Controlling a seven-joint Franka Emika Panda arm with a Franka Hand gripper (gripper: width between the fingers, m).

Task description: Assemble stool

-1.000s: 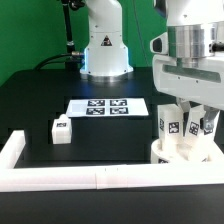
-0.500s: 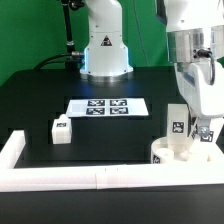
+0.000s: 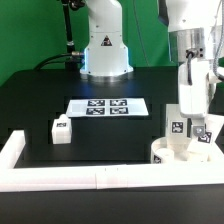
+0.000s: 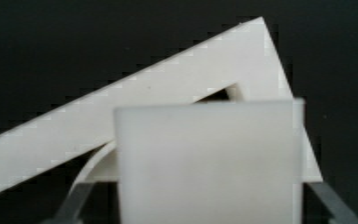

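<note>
I saw the claw [image 3: 190,112] pinching a leg [image 3: 181,135], which hung below it, long axis leaning, meeting the round seat [image 3: 168,154].

A black table [image 3: 35,100] fills the view; behind the table's far edge stands a plain green wall [image 3: 25,30], evenly lit.

End effector [image 3: 198,120] low over stool seat [image 3: 168,154]

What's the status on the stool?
End effector shut on white blocky plastic leg, tilted on thick white round seat. One loose leg lies apart. Nothing obstructing.
</note>
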